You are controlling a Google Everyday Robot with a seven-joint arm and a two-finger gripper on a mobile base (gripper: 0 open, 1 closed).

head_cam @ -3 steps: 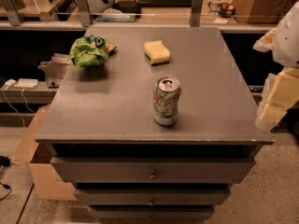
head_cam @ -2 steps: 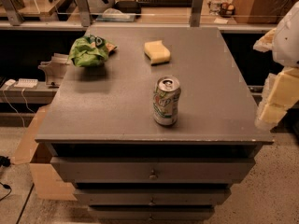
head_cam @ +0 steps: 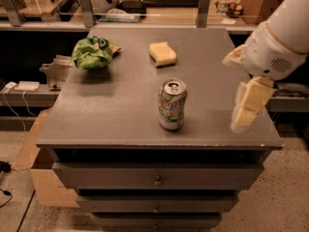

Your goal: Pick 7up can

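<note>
The 7up can (head_cam: 172, 104) stands upright, long axis vertical, near the front edge of the cabinet top (head_cam: 116, 120), well apart to the view's left of my gripper (head_cam: 247, 103), which hangs over the right front corner; it is spread wide open.

7up can (head_cam: 172, 105): whitish-silver, green and red marks; snack bag (head_cam: 91, 53): green; sponge (head_cam: 162, 53): pale yellow; cabinet (head_cam: 116, 115): grey; gripper (head_cam: 244, 111), over cabinet's right edge: cream.
</note>
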